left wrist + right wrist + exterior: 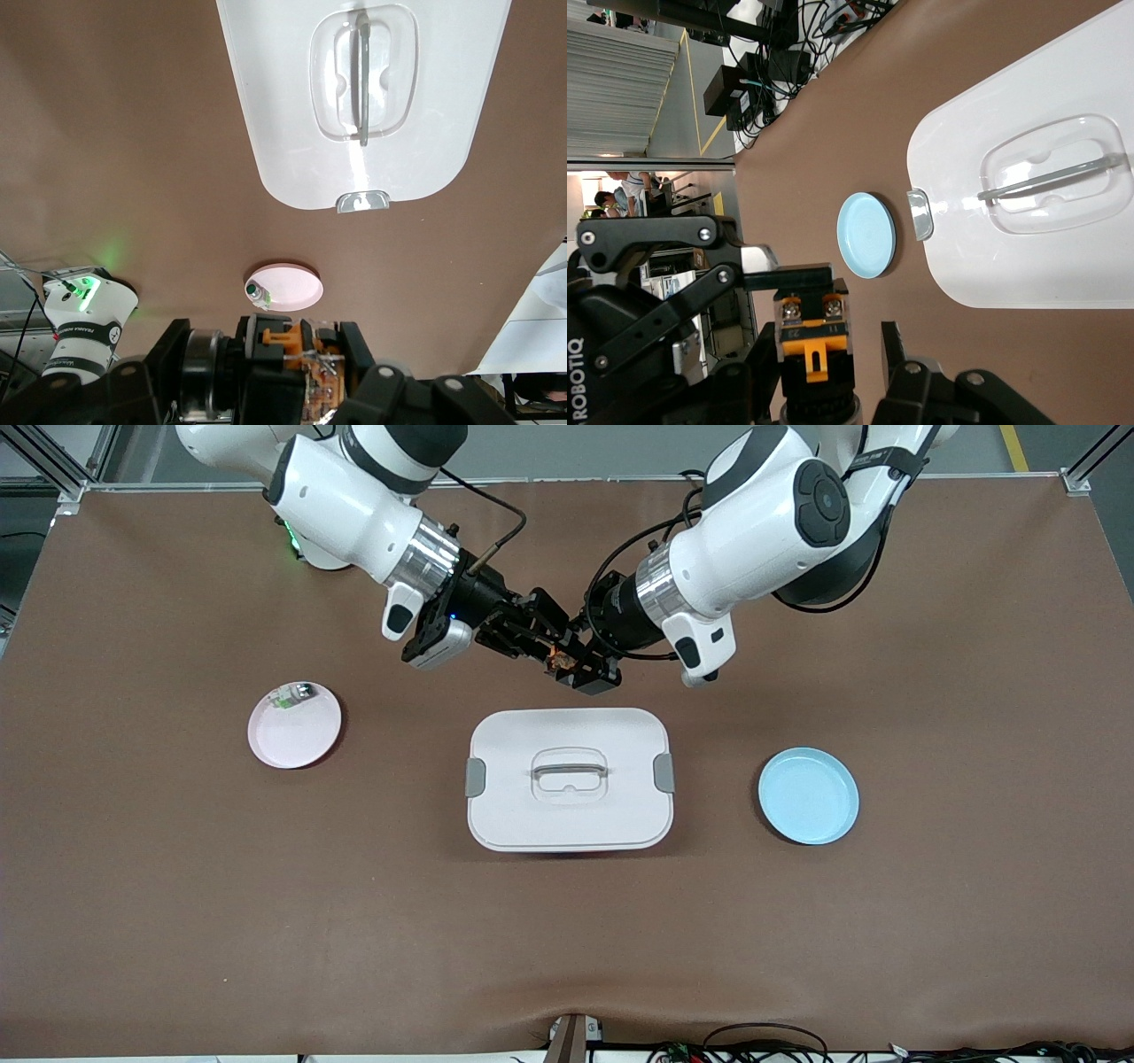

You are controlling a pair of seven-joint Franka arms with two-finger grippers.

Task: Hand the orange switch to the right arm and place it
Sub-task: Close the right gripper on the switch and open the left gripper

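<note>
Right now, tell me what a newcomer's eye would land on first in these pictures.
The two pincers meet in the air over the brown table, just past the white rectangular lidded box: the left pincer is shut on the small black-and-orange switch, with the right pincer closing around it. A round pink plate holding a small green-and-silver part lies toward the right arm's end, a round blue plate toward the left arm's.
</note>
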